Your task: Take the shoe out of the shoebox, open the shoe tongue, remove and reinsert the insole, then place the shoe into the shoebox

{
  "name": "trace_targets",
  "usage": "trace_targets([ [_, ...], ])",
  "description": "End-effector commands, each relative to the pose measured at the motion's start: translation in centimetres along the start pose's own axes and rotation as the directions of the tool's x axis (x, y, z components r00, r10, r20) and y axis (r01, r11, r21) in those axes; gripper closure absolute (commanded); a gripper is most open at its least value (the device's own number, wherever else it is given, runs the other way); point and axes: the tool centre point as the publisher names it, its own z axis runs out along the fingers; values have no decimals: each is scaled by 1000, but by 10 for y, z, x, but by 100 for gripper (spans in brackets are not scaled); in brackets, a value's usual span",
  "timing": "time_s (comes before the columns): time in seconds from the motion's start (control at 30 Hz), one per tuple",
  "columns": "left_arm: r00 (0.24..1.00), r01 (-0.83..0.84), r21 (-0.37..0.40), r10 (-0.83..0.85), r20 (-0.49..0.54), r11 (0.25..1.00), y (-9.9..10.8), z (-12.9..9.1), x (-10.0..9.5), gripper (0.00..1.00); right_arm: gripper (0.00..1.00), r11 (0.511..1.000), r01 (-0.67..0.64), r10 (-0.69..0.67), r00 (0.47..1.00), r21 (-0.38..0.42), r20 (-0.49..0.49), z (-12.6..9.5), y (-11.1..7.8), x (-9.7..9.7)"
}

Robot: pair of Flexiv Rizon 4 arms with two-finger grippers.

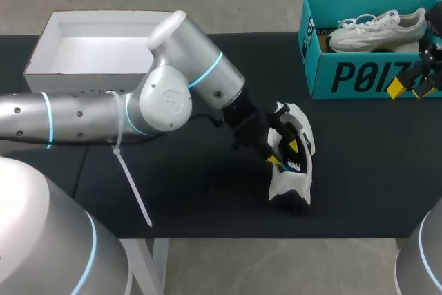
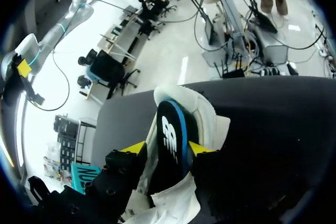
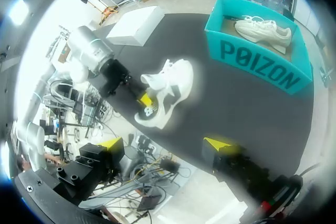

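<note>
Left gripper (image 2: 167, 148) straddles the insole (image 2: 176, 129) inside the shoe (image 1: 293, 165) near the table's front edge; whether it grips, cannot tell. Right gripper (image 3: 165, 144) gapes, empty. Best eased lengthwise, no buckling.

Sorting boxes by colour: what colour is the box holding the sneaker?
Teal shoebox, black lettering; best in the right wrist view.
</note>
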Motion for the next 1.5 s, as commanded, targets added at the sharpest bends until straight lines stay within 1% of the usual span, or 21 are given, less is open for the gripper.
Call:
trace_targets([
  [0.03, 999, -8, -12, 7, -45, 1000, -11, -33, -2, 0, 0, 1000, -2, 2, 1000, 5, 1, 0, 2, -1],
  [0.17, 987, -7, 30, 12, -162, 1000, -19, -45, -9, 0, 0, 1000, -2, 2, 1000, 5, 1, 0, 2, -1],
  [0.27, 958, 24, 55, -7, -286, 998, -27, -47, -14, 0, 0, 1000, -2, 2, 1000, 5, 1, 0, 2, -1],
  [0.3, 950, 33, 63, -12, -312, 998, -30, -47, -15, 0, 0, 1000, -2, 2, 1000, 5, 1, 0, 2, -1],
  [0.33, 944, 38, 59, -17, -329, 998, -31, -46, -15, 0, 0, 1000, -2, 2, 1000, 5, 1, 0, 2, -1],
  [0.37, 925, 39, 39, -21, -379, 998, -34, -45, -13, 0, 0, 1000, -2, 2, 1000, 5, 1, 0, 2, -1],
  [0.97, 925, 39, 39, -21, -379, 998, -34, -45, -13, 0, 0, 1000, -2, 2, 1000, 5, 1, 0, 2, -1],
  [1.0, 926, 31, 18, -22, -378, 999, -34, -44, -14, 0, 0, 1000, -2, 2, 1000, 5, 1, 0, 2, -1],
  [1.17, 922, -36, -14, 27, -387, 999, -35, -28, -19, 0, 0, 1000, -2, 2, 1000, 5, 1, 0, 2, -1],
  [1.2, 919, -48, -27, 34, -392, 998, -34, -24, -17, 22, 0, 1000, -2, 2, 1000, 5, 1, 0, 2, -1],
  [1.23, 919, -55, -31, 38, -392, 998, -33, -21, -16, 75, 0, 1000, -2, 2, 1000, 5, 1, 0, 2, -1],
  [1.27, 922, -50, -24, 37, -386, 998, -33, -17, -15, 100, 0, 1000, -2, 2, 1000, 5, 1, 0, 2, -1],
  [1.5, 916, -63, -30, 46, -398, 998, -27, -2, -9, 100, 0, 1000, -2, 2, 1000, 5, 1, 0, 2, -1],
])
